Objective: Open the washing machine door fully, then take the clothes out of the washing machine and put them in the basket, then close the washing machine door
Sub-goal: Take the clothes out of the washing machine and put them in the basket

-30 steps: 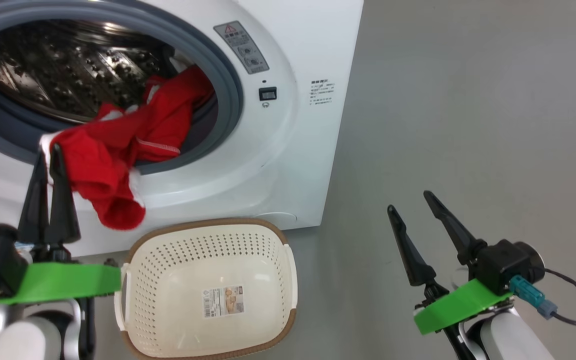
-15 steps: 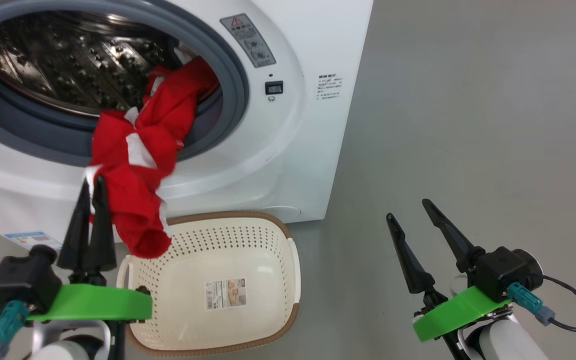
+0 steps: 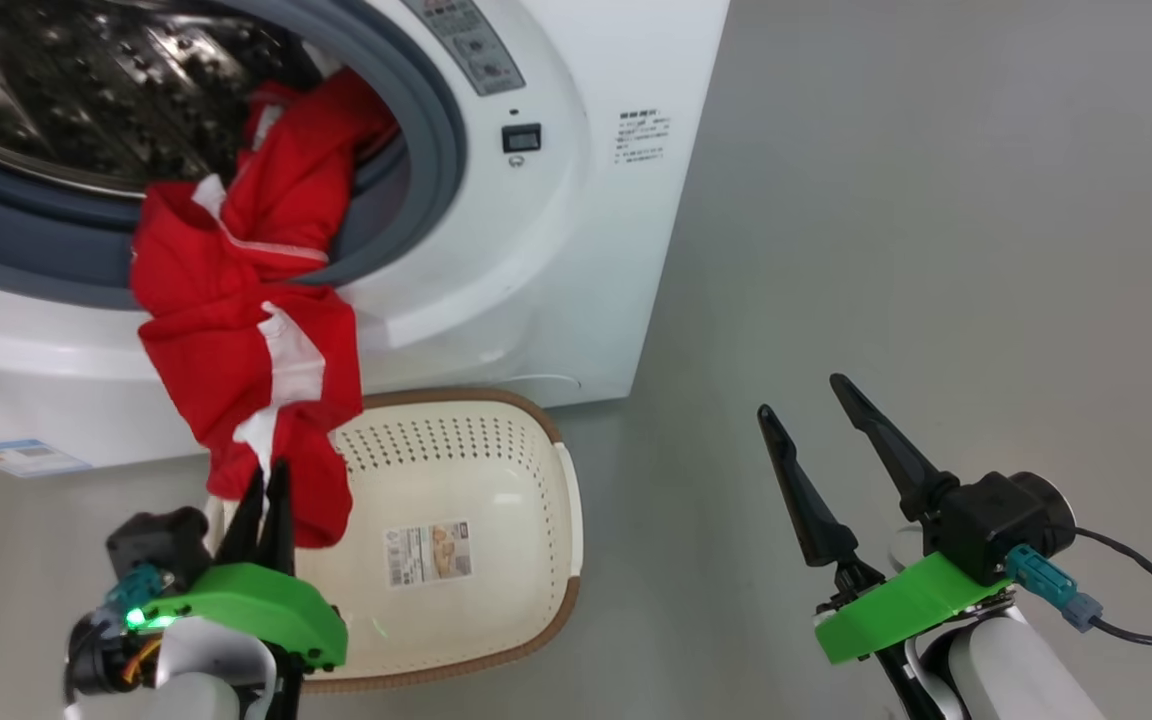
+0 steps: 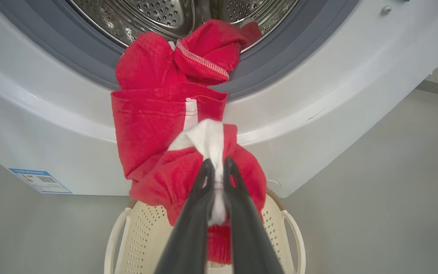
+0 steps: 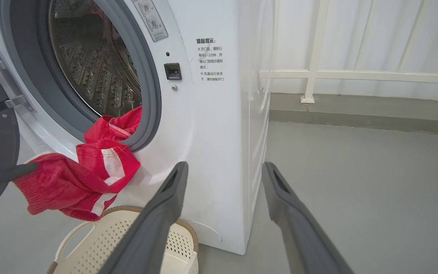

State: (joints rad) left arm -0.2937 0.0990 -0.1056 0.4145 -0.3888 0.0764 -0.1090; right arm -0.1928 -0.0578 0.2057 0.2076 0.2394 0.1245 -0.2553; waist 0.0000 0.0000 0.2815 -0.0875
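The left gripper (image 3: pixel 266 485), clamped on white trim of the clothes (image 3: pixel 236 330), has dropped from the drum (image 3: pixel 86 90) mouth to the basket (image 3: pixel 496 440) rim. The red fabric now stretches down over the basket, its tail still in the drum, so more pulling is needed. The right gripper (image 3: pixel 801 395) waits open, well apart.

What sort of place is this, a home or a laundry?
Probably a laundry corner or test room: a white front-loading washing machine and a basket stand on a bare grey floor, with a white railing nearby.
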